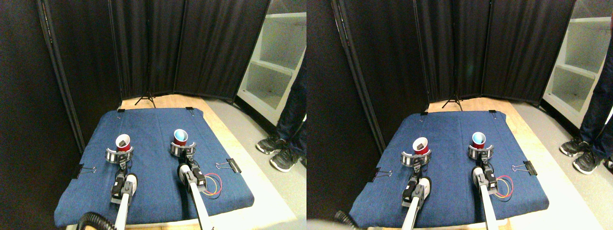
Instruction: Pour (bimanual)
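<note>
Where the black folding curtain panels (158,48) close off the back of the room, a blue denim cloth (153,143) lies spread over a pale wooden tabletop (225,132), and everything else is placed here in relation to that cloth. It is held at its edges by black binder clips: one on its left edge (79,170), one on its right edge (233,165), and two small ones along its far edge. Behind the cloth's far edge a small black tripod foot (145,99) stands at the base of the curtains. To the right of the cloth, beyond a grey floor, is a white shelving unit (275,57), and a person's dark trousers and black sneakers (278,151) show there (only the legs are in view).

On the left-centre of the cloth, the left gripper (119,154) is closed around a red plastic cup (123,143) with something dark inside it. On the right-centre of the cloth, the right gripper (183,148) is closed around a second red plastic cup with a light blue interior (180,137), tilted slightly toward the camera. The two cups are well apart. Red and yellow wires (213,184) loop on the cloth beside the right arm, near its front right corner.
</note>
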Motion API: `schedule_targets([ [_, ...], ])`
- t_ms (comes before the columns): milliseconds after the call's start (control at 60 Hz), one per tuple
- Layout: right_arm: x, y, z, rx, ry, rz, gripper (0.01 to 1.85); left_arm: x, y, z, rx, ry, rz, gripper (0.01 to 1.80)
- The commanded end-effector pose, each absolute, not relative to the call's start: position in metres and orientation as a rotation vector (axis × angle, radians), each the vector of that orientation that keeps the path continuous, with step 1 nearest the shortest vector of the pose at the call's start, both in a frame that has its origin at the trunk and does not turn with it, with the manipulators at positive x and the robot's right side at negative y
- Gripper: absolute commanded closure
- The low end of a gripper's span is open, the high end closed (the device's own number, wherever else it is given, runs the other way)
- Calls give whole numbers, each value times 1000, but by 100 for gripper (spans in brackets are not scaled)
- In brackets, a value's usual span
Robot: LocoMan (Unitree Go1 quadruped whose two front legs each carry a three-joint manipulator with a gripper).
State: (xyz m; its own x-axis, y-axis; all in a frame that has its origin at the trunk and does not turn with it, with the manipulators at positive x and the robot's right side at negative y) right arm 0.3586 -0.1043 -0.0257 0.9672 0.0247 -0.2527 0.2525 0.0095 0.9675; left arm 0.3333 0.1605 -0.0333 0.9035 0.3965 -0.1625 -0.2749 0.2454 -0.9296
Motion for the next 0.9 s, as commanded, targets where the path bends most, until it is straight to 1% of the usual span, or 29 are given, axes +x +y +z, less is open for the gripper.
schedule_targets([
  [17,362,-104,-21,1562,171,-153,75,339,156,-43,-1261,-42,467,65],
  [133,362,-104,-20,1552,171,-147,78,336,150,-42,-1298,-26,466,65],
  [200,360,-104,-19,1530,171,-147,80,334,146,-40,-1323,4,447,66],
  [283,360,-106,-19,1531,168,-151,80,332,142,-38,-1334,-2,451,66],
  [450,361,-106,-18,1518,161,-144,80,335,137,-39,-1341,24,446,66],
  [633,363,-106,-17,1546,163,-143,82,344,138,-44,-1345,36,453,66],
  [767,367,-108,-21,1586,177,-168,74,348,142,-48,-1330,23,467,68],
  [900,370,-109,-23,1614,179,-183,73,349,144,-50,-1322,17,470,67],
])
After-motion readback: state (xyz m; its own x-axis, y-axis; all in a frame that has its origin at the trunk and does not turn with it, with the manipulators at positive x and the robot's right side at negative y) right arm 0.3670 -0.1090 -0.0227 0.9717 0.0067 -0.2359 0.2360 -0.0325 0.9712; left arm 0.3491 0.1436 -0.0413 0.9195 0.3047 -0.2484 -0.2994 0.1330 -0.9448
